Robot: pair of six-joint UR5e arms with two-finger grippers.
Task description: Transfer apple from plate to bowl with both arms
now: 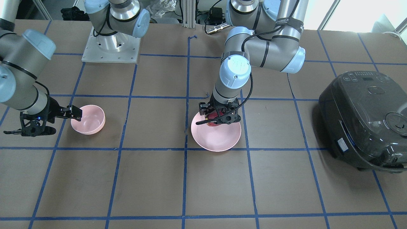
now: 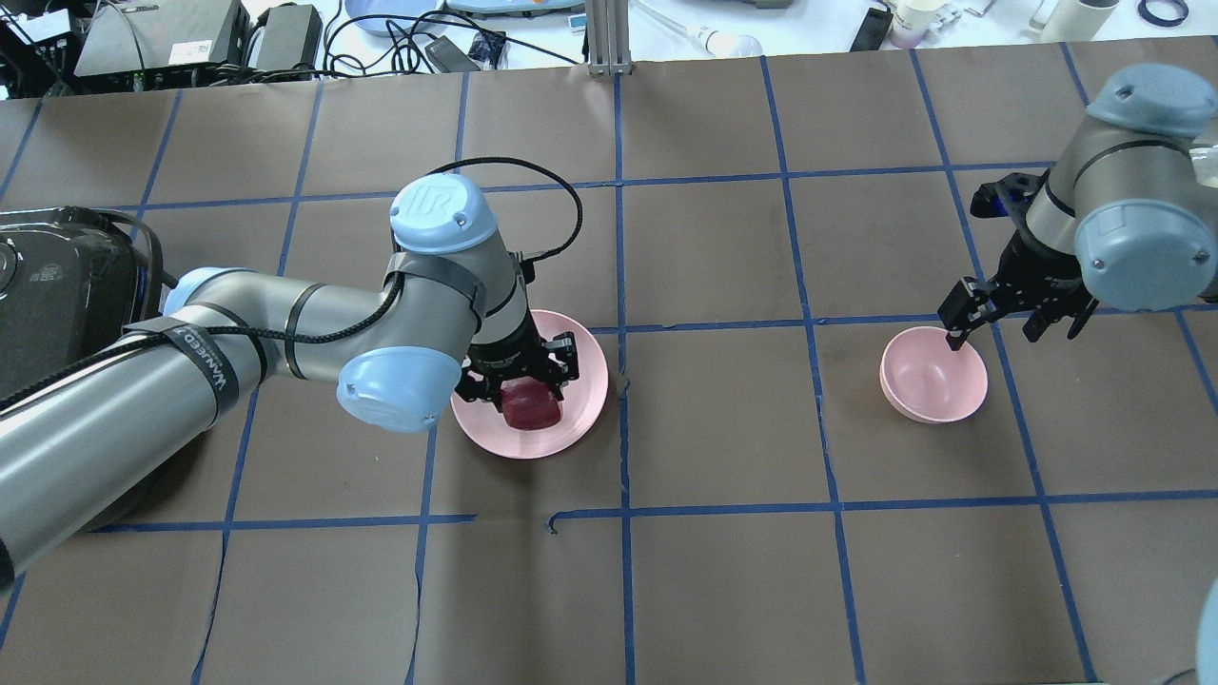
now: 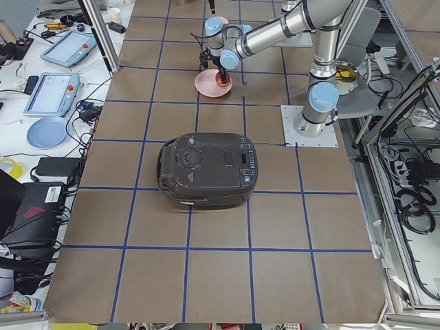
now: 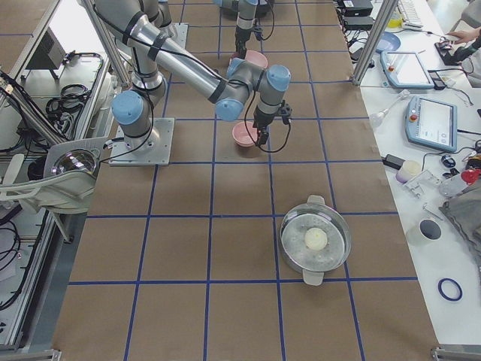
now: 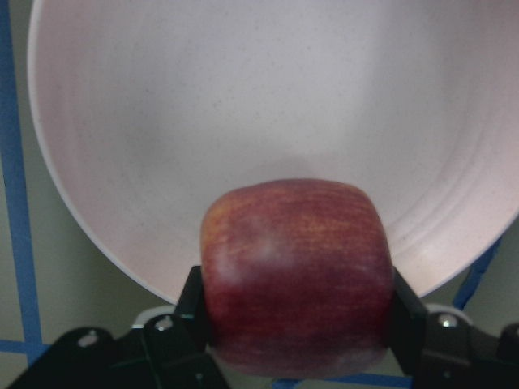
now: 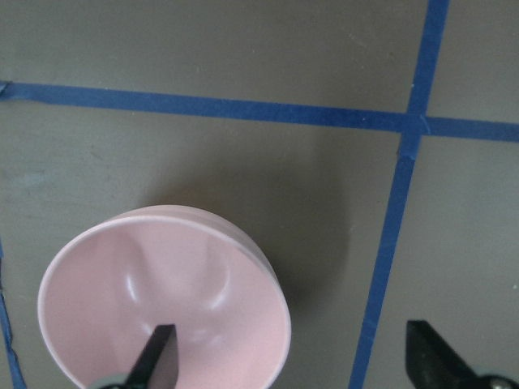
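The dark red apple (image 2: 531, 407) sits between the fingers of my left gripper (image 2: 519, 376), which is shut on it over the wide pink plate (image 2: 582, 376). In the left wrist view the apple (image 5: 296, 275) fills the gap between the two black fingers, near the plate's (image 5: 243, 121) rim; I cannot tell if it touches the plate. In the front view the apple (image 1: 213, 123) is mostly hidden by the gripper (image 1: 217, 116). The small pink bowl (image 2: 933, 385) stands empty to the right. My right gripper (image 2: 990, 323) is open, one finger over the bowl's (image 6: 162, 300) rim.
A dark rice cooker (image 2: 57, 285) stands at the table's left end, beside my left arm. A metal pot (image 4: 316, 241) shows in the right side view, nearer that camera. The right arm's base plate (image 1: 111, 47) is bolted at the table's back.
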